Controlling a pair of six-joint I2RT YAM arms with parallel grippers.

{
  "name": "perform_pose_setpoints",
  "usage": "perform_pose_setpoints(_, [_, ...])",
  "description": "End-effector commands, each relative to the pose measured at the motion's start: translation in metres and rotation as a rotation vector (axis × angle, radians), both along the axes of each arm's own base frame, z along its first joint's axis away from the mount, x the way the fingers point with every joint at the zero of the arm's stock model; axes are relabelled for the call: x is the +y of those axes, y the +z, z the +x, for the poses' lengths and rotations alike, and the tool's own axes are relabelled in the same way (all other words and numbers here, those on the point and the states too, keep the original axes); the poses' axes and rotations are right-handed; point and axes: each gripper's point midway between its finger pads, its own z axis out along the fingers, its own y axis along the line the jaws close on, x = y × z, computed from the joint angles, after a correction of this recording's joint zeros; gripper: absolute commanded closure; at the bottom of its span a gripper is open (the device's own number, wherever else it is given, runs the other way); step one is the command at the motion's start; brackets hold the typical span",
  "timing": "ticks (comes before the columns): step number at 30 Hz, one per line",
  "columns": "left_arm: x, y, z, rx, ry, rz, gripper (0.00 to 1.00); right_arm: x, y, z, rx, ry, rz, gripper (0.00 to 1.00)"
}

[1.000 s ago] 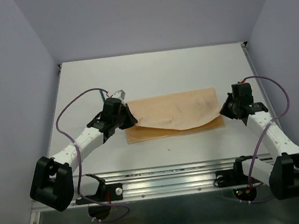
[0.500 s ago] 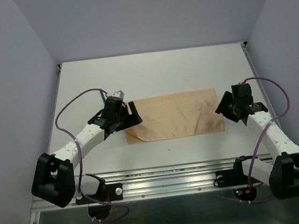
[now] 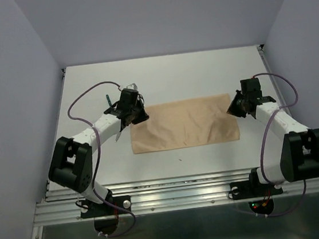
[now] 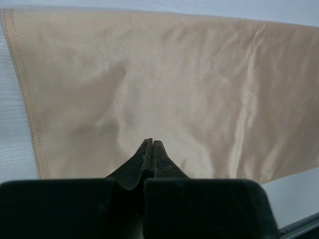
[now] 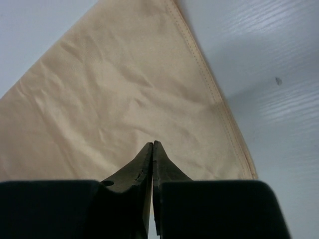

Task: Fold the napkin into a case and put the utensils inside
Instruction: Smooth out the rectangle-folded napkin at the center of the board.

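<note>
Napkin [image 3: 183, 123]: plain peach-tan, faint sheen, matching stitched hem. Worktop [image 3: 166, 75]: white. Claws black; arms white; cables purple. Walls lavender.

No readable text, label or number anywhere.

in the top view the left gripper [image 3: 137, 115] covers the far left corner of the peach-tan, slightly shiny cloth napkin [image 3: 183, 127], and the right gripper [image 3: 236, 108] covers part of its right edge. the left wrist picture cuts the napkin off at its right edge, and the right wrist picture at its left edge. a thin dark green piece [image 3: 106, 98] and a silvery bit [image 3: 131, 87] near the left gripper are too small to name.
</note>
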Motion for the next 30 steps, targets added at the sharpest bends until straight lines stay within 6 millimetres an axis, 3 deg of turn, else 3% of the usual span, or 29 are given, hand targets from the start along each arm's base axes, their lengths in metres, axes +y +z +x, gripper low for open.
perform_pose_setpoints(1, [-0.005,0.011,0.026,-0.037,0.044,-0.030,1.00,-0.013,0.023,0.052,-0.097,-0.043,-0.072,0.94])
perform_pose_setpoints(7, [-0.008,-0.004,0.055,-0.020,0.040,0.017,1.00,-0.016,0.014,0.100,-0.071,-0.034,-0.101,0.95])
perform_pose_setpoints(11, [-0.006,-0.031,0.068,0.050,0.030,0.041,1.00,-0.012,-0.012,0.128,-0.016,-0.026,-0.092,0.96])
perform_pose_setpoints(15, [-0.001,-0.042,0.072,0.062,0.023,0.073,1.00,-0.016,-0.037,0.143,0.030,-0.043,-0.109,0.96])
perform_pose_setpoints(16, [0.003,-0.048,0.073,0.068,0.027,0.092,1.00,-0.017,-0.053,0.144,0.065,-0.057,-0.109,0.96])
perform_pose_setpoints(18, [0.004,-0.052,0.075,0.074,0.022,0.101,1.00,-0.027,-0.058,0.156,0.066,-0.094,-0.089,0.96])
perform_pose_setpoints(20, [0.005,-0.062,0.074,0.100,0.013,0.121,1.00,-0.028,-0.072,0.158,0.091,-0.105,-0.095,0.97])
perform_pose_setpoints(24, [0.004,-0.067,0.075,0.113,0.005,0.125,1.00,-0.031,-0.079,0.156,0.105,-0.115,-0.109,0.97])
perform_pose_setpoints(30, [0.011,-0.077,0.064,0.135,-0.001,0.148,1.00,-0.038,-0.083,0.132,0.126,-0.123,-0.145,0.98])
